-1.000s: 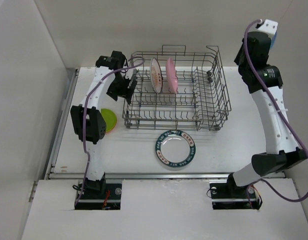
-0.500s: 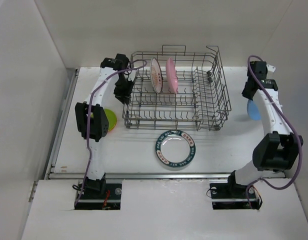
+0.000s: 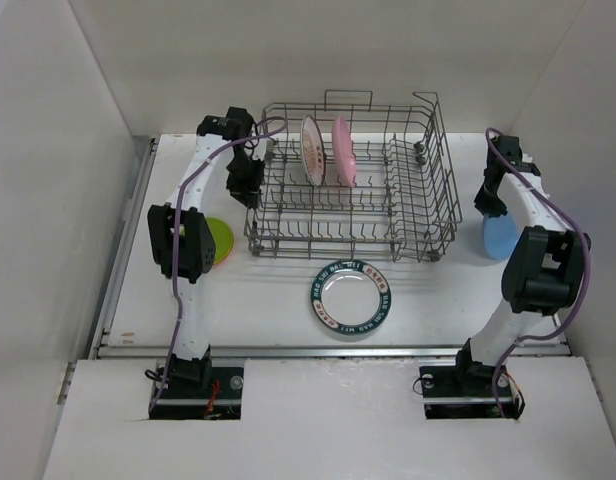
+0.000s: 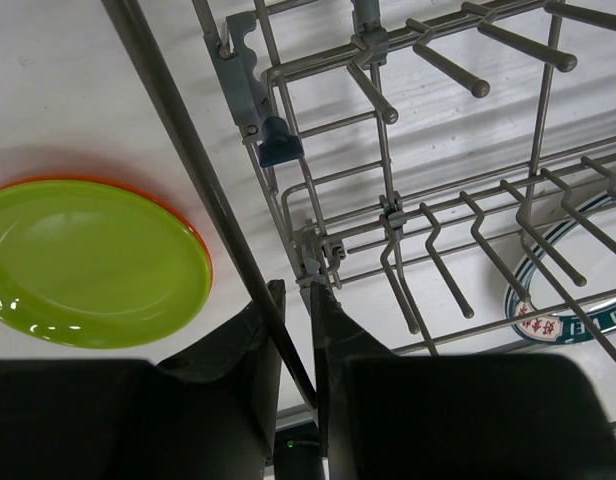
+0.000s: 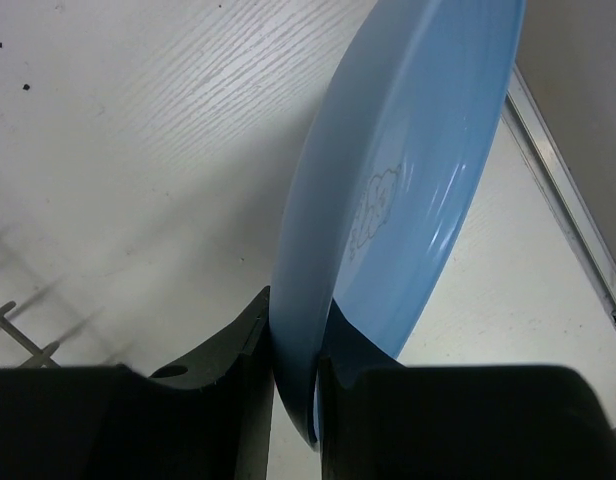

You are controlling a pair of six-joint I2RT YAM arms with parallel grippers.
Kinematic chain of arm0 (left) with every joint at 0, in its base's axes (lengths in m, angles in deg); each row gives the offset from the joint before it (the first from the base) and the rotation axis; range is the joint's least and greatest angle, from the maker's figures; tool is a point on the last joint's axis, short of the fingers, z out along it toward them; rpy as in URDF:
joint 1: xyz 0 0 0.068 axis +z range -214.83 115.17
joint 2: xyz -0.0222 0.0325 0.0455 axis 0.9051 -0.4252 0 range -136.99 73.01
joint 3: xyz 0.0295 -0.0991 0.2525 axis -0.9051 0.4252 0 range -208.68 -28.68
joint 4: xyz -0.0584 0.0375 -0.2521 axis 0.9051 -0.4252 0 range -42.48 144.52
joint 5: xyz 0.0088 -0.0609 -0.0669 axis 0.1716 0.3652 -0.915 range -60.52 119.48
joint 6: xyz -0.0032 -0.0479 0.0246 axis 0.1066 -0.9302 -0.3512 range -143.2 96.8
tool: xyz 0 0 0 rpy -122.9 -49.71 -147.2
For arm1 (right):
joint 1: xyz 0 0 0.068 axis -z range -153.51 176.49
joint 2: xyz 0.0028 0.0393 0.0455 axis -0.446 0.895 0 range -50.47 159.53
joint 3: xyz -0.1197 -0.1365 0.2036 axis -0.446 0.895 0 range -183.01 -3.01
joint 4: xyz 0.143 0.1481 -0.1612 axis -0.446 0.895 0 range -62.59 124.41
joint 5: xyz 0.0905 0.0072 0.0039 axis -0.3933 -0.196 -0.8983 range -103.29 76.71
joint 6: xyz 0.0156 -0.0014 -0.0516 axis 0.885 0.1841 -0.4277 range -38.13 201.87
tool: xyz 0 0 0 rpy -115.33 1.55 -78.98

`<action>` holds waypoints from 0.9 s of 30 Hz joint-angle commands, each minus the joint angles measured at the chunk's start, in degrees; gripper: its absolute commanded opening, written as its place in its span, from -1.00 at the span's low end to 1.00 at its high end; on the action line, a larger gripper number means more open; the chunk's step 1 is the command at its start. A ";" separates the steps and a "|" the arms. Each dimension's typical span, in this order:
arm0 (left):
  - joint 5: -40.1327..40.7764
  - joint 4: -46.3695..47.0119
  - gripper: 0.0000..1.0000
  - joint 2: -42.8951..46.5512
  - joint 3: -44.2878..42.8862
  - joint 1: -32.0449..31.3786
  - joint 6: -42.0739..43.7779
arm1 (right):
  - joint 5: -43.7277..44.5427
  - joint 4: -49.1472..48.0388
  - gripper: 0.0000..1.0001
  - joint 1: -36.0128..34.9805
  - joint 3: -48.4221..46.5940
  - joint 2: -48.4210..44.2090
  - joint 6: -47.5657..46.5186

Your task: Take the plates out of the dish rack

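The grey wire dish rack (image 3: pixel 440 150) stands at the back middle of the table. Upright in it are a white patterned plate (image 3: pixel 310 150) and a pink plate (image 3: pixel 343 150). My left gripper (image 3: pixel 246 180) is at the rack's left side, shut on its top rim wire (image 4: pixel 180 130), which runs between the jaws (image 4: pixel 296 290). My right gripper (image 3: pixel 491 205) is low over the table right of the rack, shut on the edge of a blue plate (image 5: pixel 408 170) that hangs tilted, near the table (image 3: pixel 501 238).
A white plate with a teal-red rim (image 3: pixel 353 295) lies flat in front of the rack. A lime green plate (image 4: pixel 88 260) rests on an orange one (image 4: pixel 193 225) left of the rack, close to my left arm. Walls close in both sides.
My right arm has swung down from high up, bringing the blue plate low over the table right of the rack. My left gripper has closed on the rack's rim wire.
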 commanded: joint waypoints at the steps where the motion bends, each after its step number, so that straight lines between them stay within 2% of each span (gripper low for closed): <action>1: -2.36 -1.50 -1.00 0.39 2.74 -0.15 2.30 | -4.58 -3.32 -0.67 0.54 0.49 1.54 1.17; 3: -1.22 -1.50 -1.00 0.92 2.75 0.38 2.30 | -5.29 -3.32 -0.60 0.54 0.49 3.02 1.17; 4: -1.22 -1.50 -1.00 0.92 2.75 0.38 2.30 | -5.29 -3.32 -0.35 0.54 0.49 3.03 1.17; 5: -0.70 -1.50 -1.00 1.62 3.36 0.90 2.30 | -5.29 -3.32 -0.21 0.54 0.49 3.55 1.17; 6: -0.69 -1.50 -1.00 1.62 3.36 0.91 2.30 | -5.29 -3.32 -0.15 0.54 0.49 3.56 1.17; 9: -0.17 -1.50 -1.00 2.85 4.42 1.52 2.30 | -5.82 -4.55 -0.12 0.54 1.11 2.78 0.64; 14: -0.16 -0.90 -1.00 4.17 6.26 1.52 2.30 | -6.43 -4.55 0.05 0.54 1.81 -1.70 0.64; 15: -0.16 -0.89 -1.00 4.17 6.96 1.52 2.30 | -6.43 -4.55 0.14 0.54 1.81 -4.24 0.04; 21: -0.16 -0.89 -1.00 4.70 6.97 1.52 2.83 | -6.43 -4.03 0.31 -5.68 -1.35 -13.39 -3.22; 23: -0.16 -0.89 -1.00 5.22 6.97 1.52 2.83 | -2.67 -4.03 0.40 -9.64 -2.93 -16.56 -3.22; 27: -0.16 -0.27 -1.00 5.23 6.97 1.52 2.83 | 0.24 -4.03 0.42 -12.98 -8.02 -19.81 -2.09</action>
